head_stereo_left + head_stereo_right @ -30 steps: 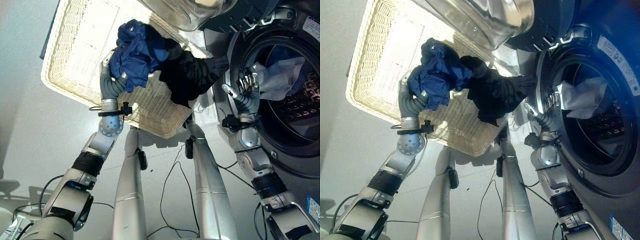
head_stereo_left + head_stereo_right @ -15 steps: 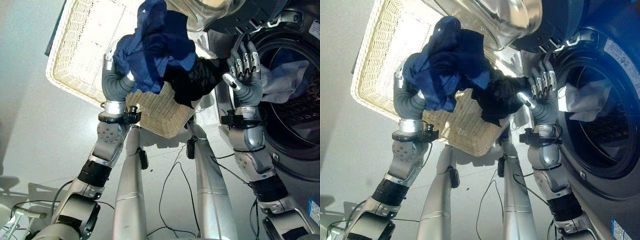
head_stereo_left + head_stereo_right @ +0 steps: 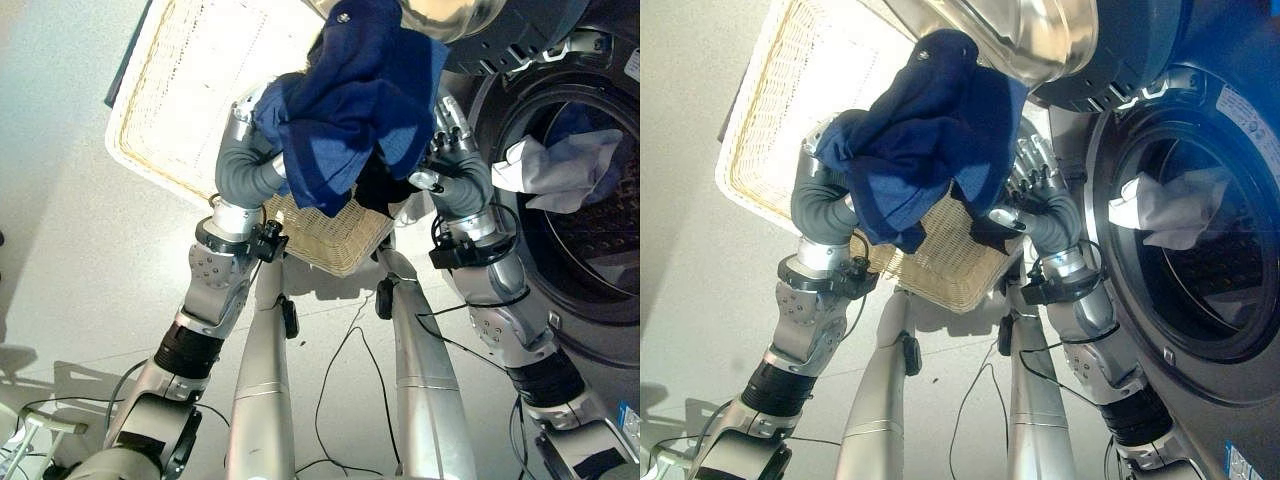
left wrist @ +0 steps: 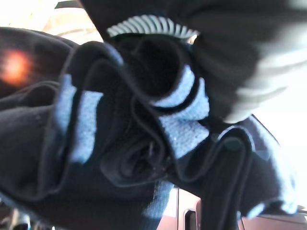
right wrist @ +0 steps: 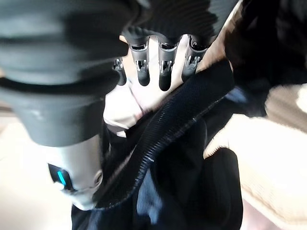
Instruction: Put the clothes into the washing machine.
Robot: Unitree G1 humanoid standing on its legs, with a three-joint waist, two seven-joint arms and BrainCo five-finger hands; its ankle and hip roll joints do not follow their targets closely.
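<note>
1. A woven basket (image 3: pixel 180 110) sits on the floor at the left, and it looks almost bare inside.
2. The left hand (image 3: pixel 262 118) is up above the basket's near corner. The blue cloth (image 3: pixel 350 95) is draped over it and bunched around it. Its fingers are curled in a grip on the cloth.
3. The blue cloth hangs in the air above the right part of the basket. It is soft and floppy and looks light. It would sag and slip if held by one edge, so a thick bunch of folds is the best place to hold it.
4. The right hand (image 3: pixel 448 150) is just beside the cloth on its right side. Its fingers (image 5: pixel 163 72) are straight, with a dark cloth edge lying against them. They do not pinch it.
5. The round door of the washing machine is open. A pale cloth (image 3: pixel 560 170) lies in the opening already.
</note>
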